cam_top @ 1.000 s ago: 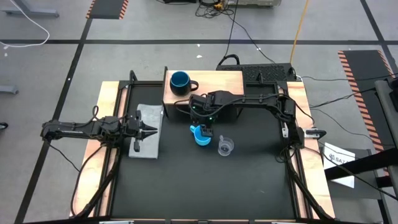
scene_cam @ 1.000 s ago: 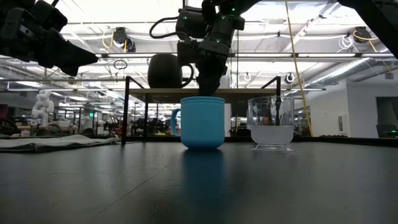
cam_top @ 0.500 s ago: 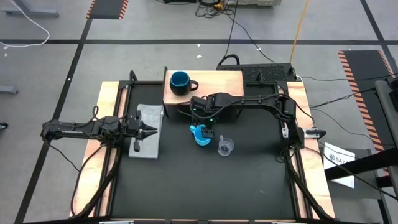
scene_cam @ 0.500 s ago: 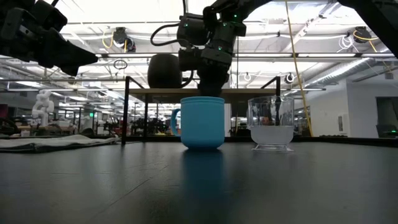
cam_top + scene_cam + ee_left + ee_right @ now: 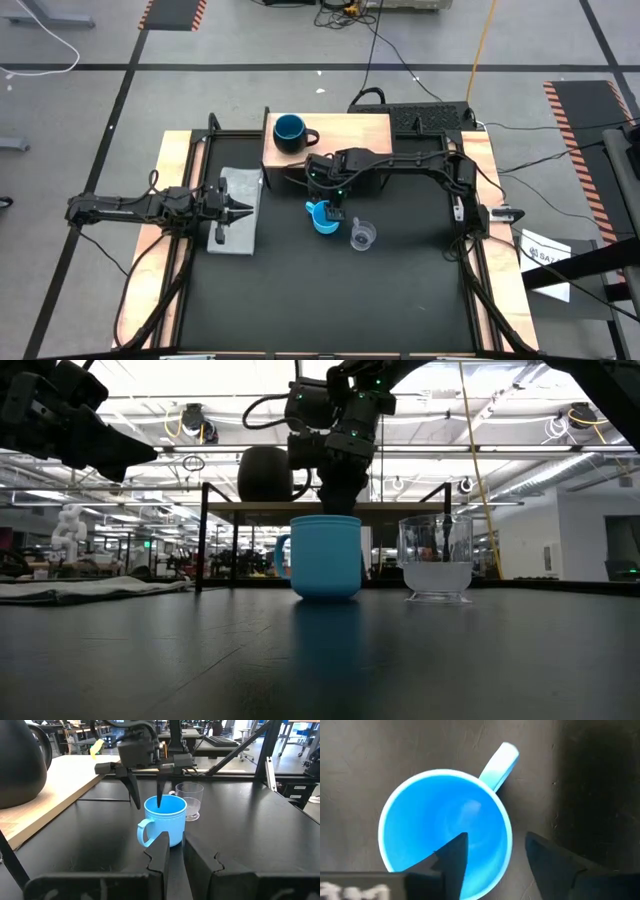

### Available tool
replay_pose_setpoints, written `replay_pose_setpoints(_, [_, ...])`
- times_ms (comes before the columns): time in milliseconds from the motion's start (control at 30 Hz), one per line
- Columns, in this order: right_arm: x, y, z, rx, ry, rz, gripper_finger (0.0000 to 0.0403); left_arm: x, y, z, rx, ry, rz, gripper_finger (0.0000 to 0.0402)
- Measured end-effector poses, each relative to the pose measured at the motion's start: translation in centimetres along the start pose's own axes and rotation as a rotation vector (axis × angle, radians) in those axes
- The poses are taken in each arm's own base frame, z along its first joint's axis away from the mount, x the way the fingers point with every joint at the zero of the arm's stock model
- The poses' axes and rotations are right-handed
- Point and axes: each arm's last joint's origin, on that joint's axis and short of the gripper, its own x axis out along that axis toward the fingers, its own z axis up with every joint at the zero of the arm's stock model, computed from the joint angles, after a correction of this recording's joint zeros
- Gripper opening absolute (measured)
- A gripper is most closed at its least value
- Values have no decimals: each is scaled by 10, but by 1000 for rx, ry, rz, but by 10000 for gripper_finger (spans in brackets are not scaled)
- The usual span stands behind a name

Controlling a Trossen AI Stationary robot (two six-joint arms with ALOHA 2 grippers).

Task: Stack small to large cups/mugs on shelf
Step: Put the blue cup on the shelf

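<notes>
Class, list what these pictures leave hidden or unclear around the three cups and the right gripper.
- Low view: navy mug on the shelf: handle hidden behind the right gripper.
- Right wrist view: light-blue cup: near rim covered by the fingers.
- High view: clear cup: too small to tell contents.

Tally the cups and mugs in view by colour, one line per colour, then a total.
Dark navy mug, on the shelf: 1
Light-blue cup, on the black tabletop: 1
Clear plastic cup, beside the light-blue cup: 1
Total: 3
</notes>
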Motion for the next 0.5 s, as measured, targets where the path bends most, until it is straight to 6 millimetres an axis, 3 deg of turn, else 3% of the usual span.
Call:
replay_pose_setpoints(367, [-2, 0, 1, -25, 0, 4, 15, 0, 0, 0, -5, 0, 0, 56])
replay_pose_setpoints(500, [-2, 0, 1, -23, 0, 4, 10, 0, 0, 0, -5, 0, 0, 56])
